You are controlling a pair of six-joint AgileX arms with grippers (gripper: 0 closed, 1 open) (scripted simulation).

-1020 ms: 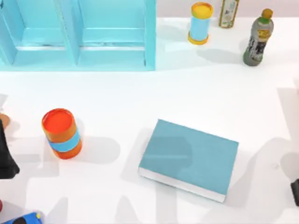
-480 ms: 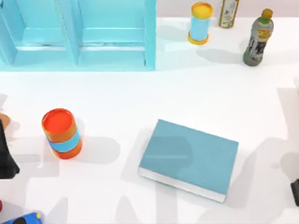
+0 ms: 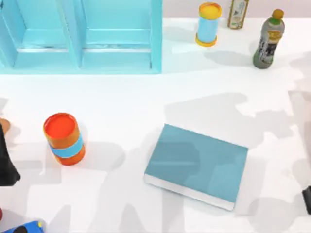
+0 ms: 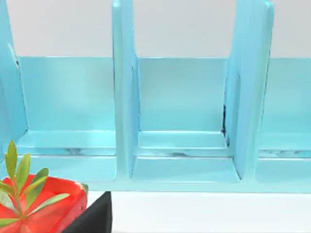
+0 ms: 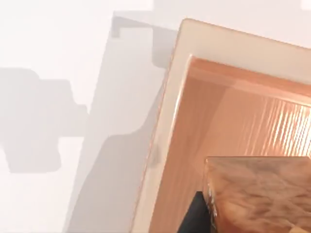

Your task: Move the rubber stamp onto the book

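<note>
The book (image 3: 197, 164), teal-blue with white page edges, lies flat on the white table right of centre, with nothing on it. The rubber stamp is at my right gripper. A small tan-brown bit (image 3: 3, 125) pokes in at the table's left edge; what it is I cannot tell. My left gripper (image 3: 6, 165) is a dark shape at the left edge, far from the book. A dark sliver of something shows at the right edge, just right of the book.
An orange can with a blue band (image 3: 64, 139) stands left of the book. A light-blue shelf unit (image 3: 80, 36) spans the back left. A yellow-topped can (image 3: 209, 23) and a bottle (image 3: 267, 40) stand back right. Beside the left arm is a red planter (image 4: 41, 206); under the right is a tan tray (image 5: 233, 121).
The arm shadows have shifted: a broad one now falls on the table between the book and the bottle. Book, cans and bottles have not moved.
</note>
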